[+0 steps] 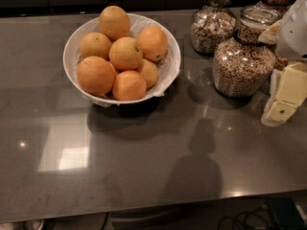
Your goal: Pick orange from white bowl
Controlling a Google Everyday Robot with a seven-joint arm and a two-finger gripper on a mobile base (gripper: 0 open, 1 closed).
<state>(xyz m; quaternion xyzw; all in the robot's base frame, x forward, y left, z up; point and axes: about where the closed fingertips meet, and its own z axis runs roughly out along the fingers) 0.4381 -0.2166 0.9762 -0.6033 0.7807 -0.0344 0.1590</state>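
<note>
The orange (96, 74) is sitting unpicked in the white bowl (72, 47); the claw (287, 97) is hanging well apart at right, fully open

The claw (283, 99) hangs at the right edge over the surface (144, 176), just beside the nearest cereal jar (241, 66). That jar stands between the claw and the white bowl (173, 63), blocking a straight low path. A second jar (211, 30) crowds the bowl's right rim further back. The front half of the surface lies open, giving wide room to pass the jars. Above the bowl the way down is free. The oranges (125, 53) are heaped above the rim, touching, with hardly any gaps.
</note>
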